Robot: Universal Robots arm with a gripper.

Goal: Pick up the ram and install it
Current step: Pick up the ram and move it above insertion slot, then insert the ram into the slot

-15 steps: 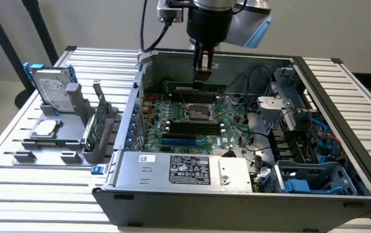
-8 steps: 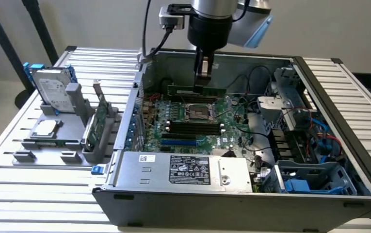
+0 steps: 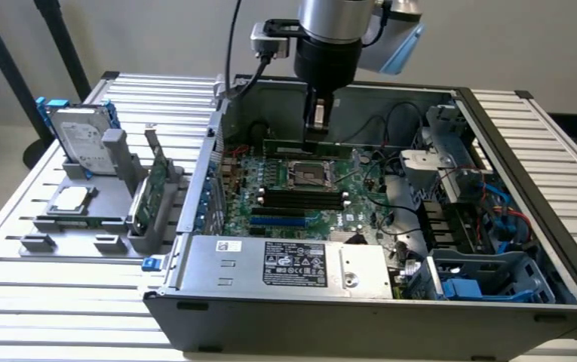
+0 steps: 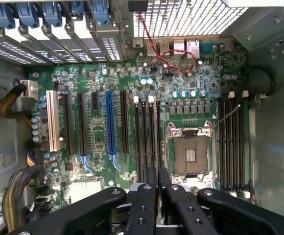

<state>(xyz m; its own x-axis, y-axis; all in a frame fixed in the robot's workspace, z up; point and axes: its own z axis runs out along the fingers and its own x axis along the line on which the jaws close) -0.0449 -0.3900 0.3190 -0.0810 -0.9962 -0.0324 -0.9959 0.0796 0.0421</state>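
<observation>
The ram is a long, thin green stick held level inside the open computer case, above the motherboard and its CPU socket. My gripper comes straight down from above and is shut on the ram's middle. In the wrist view my gripper points down at the board, its fingers almost together, roughly in line with the dark memory slots beside the socket. More memory slots lie on the socket's other side.
A grey holder at the exterior view's left carries a silver hard drive and a green expansion card. The power supply lies at the case front, with blue drive bays and cables at the right.
</observation>
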